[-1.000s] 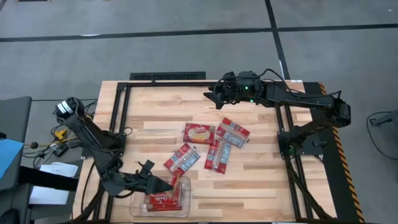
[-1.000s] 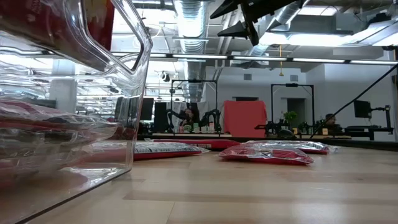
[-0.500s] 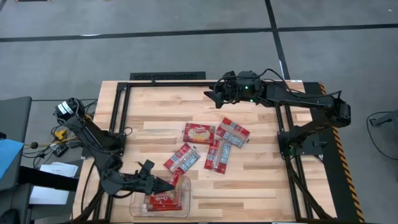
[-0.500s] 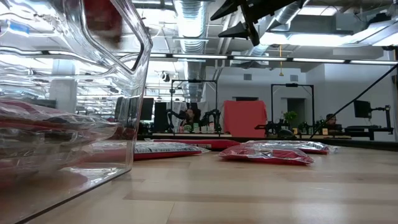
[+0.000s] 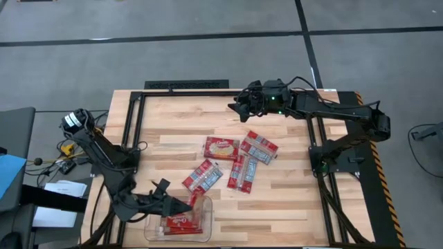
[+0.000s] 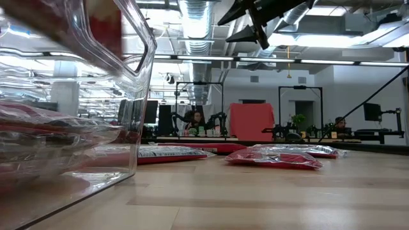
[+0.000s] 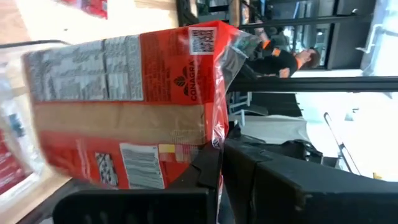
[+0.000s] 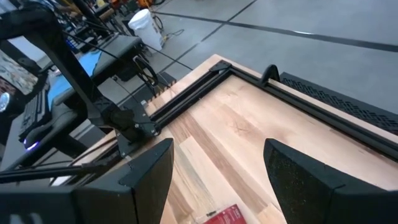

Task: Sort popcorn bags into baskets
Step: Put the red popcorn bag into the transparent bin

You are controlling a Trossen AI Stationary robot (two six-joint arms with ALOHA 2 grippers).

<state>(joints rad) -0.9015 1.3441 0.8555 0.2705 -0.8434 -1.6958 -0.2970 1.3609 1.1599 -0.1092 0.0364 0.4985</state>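
Butcher-block style tabletop, pale wood planks with a black metal frame round the edges. Near the front left corner sits a deep clear plastic tub, rounded corners, glossy see-through walls, a couple of flat red packets already inside. Four more popcorn bags scattered flat around the middle of the tabletop, crinkly shiny red wrappers, one with a cream popcorn picture, others with pale grey panels. Left gripper right over the tub, clamped shut on one more bag, gripped at one edge; readable on it: "CONAGRA", plus a QR code, a barcode and a grey nutrition-type panel, too small to read. Right gripper up near the back edge, above bare wood, fingers spread wide, holding nothing.
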